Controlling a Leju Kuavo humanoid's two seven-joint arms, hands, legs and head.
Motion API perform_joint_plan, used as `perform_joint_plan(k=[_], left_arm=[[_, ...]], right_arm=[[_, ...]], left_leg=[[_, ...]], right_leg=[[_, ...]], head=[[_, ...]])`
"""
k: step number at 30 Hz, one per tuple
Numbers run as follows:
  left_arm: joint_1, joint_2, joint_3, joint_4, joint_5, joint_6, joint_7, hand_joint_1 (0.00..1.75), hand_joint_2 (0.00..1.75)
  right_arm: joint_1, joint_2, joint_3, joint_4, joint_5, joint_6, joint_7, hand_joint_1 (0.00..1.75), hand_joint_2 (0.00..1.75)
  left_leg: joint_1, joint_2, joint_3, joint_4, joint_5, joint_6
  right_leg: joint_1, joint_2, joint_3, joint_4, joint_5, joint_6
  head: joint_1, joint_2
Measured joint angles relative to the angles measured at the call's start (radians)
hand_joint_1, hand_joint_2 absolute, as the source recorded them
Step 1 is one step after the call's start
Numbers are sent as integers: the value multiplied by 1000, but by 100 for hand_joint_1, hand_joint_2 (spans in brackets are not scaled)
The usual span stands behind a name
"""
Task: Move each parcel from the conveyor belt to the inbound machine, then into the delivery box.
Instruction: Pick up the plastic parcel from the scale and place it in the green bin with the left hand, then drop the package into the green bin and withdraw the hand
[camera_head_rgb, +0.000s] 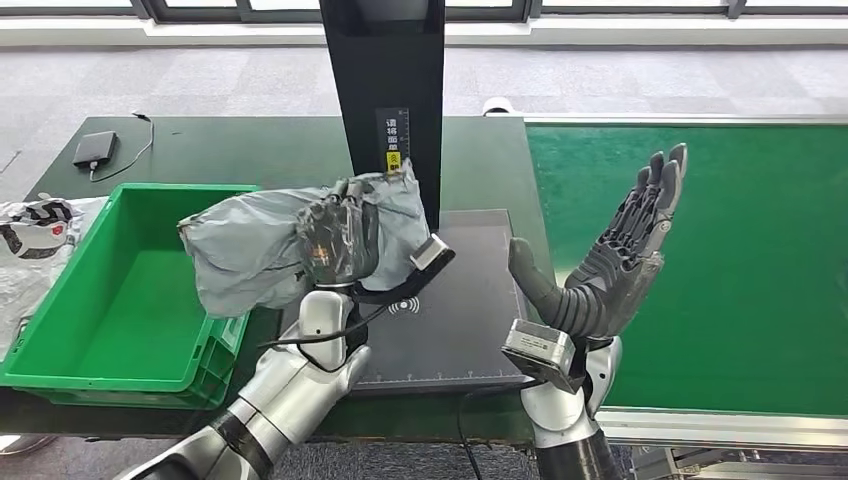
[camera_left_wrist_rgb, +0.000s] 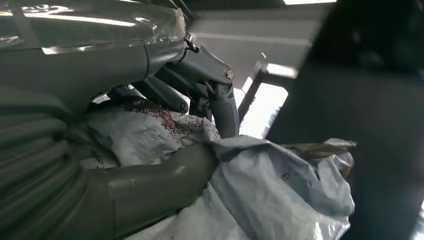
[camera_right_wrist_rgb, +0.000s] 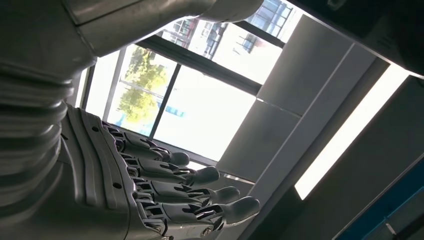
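A crumpled grey plastic parcel (camera_head_rgb: 265, 245) is held up by my left hand (camera_head_rgb: 340, 240), above the seam between the green delivery box (camera_head_rgb: 60, 300) and the black inbound machine plate (camera_head_rgb: 470, 320). In the left wrist view my thumb and fingers (camera_left_wrist_rgb: 215, 90) clamp the grey parcel (camera_left_wrist_rgb: 280, 190). My right hand (camera_head_rgb: 610, 265) is raised over the edge of the green conveyor belt (camera_head_rgb: 740, 260), palm turned toward the parcel, fingers straight and apart, holding nothing. The right wrist view has the right hand's fingers (camera_right_wrist_rgb: 200, 195) spread against a window.
The machine's black upright post (camera_head_rgb: 385, 90) stands just behind the parcel. A small black device with a cable (camera_head_rgb: 95, 148) lies at the table's far left. A white and black bag (camera_head_rgb: 35, 225) sits left of the box.
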Motion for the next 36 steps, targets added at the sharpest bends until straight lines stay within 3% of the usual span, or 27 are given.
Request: perform_joint_plan(k=[2,4,9,13,25,29,33,36], left_arm=[[-50,55,-101,-73,0,0,68,175,175],[-93,99,-175,-128,0,0,80,175,175],[-153,174,-280,-221,0,0,84,175,175],[-163,207,-301,-236,0,0,86,175,175],[-150,233,-284,-111,0,0,90,175,175],[-96,240,-140,-72,0,0,15,175,175],[-23,239,176,-74,0,0,-215,175,175],[12,229,379,-81,0,0,-289,175,175]], right_arm=[[0,0,0,0,0,0,0,0,175],[0,0,0,0,-1,0,0,0,175],[0,0,-2,0,1,0,0,0,175],[0,0,-3,0,2,0,0,0,175],[1,0,-3,0,-7,0,0,0,175],[10,-2,-3,0,-11,0,0,0,175],[42,-9,-3,-3,-17,0,0,0,175],[53,-13,-3,-5,-17,0,0,0,175]], left_leg=[[0,-3,-1,0,1,0],[0,-2,-1,0,1,0],[0,-1,-1,0,1,0],[0,-1,-1,0,0,0],[0,0,-1,0,1,-1],[0,3,-1,0,0,-1],[0,7,0,-1,0,-1],[1,7,0,-1,0,-2]], right_leg=[[0,-3,0,0,0,0],[0,-2,0,0,0,-1],[-1,-1,0,0,0,-1],[-1,-1,0,0,0,-1],[0,0,0,0,0,-1],[0,2,-1,1,0,-1],[0,7,-3,1,0,-1],[0,8,-3,1,0,-1]], head=[[0,0],[0,0],[0,0],[0,0],[0,0],[0,0],[0,0],[0,0]])
